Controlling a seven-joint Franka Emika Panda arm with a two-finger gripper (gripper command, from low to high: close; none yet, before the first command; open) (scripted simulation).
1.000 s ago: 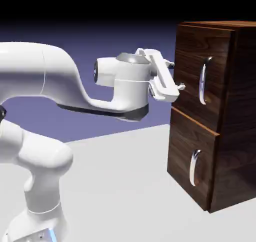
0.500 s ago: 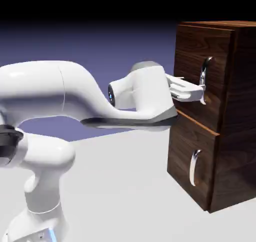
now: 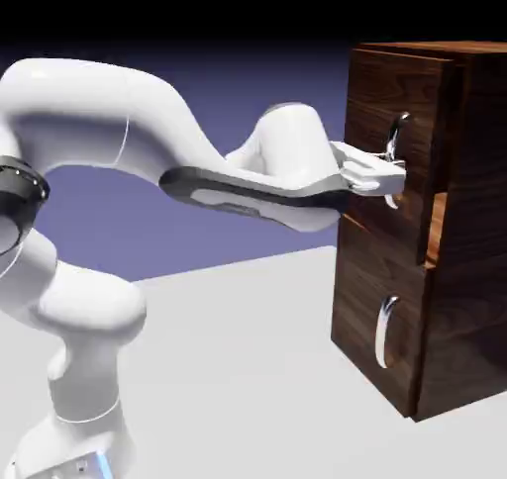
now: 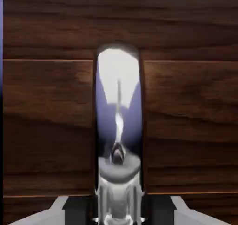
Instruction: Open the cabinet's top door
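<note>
Looks like dark, streaky-grained wood on the cabinet (image 3: 475,309) and its top door (image 3: 376,91), with a low sheen. Gleams like polished metal on the upper handle (image 4: 118,80) – smooth, mirror-bright, full of reflections – and shines much the same on the lower handle (image 3: 382,334). Resembles smooth, glossy white plastic on the arm (image 3: 74,111). Appears smooth and matt across the pale table (image 3: 228,368).
</note>
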